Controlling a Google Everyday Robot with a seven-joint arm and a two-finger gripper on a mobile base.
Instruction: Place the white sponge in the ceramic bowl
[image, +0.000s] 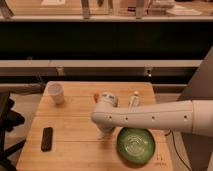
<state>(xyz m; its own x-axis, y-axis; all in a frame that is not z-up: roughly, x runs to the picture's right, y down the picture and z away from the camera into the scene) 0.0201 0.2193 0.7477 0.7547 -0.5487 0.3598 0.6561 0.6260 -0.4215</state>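
I see my white arm (160, 117) reaching in from the right, low over the wooden tabletop (75, 125). The tool (105, 133) points down at the middle of the tabletop, just left of the ceramic bowl (136, 145). I cannot tell if the tool is apart, together or clamped on something. I cannot pick out the white sponge. The dark green bowl sits at the front right, with pale swirls inside. A white cup (56, 93) stands at the back left. A black remote (46, 138) lies at the front left. A white tube (134, 100) stands behind the arm. A mark by the front right corner is too small to read.
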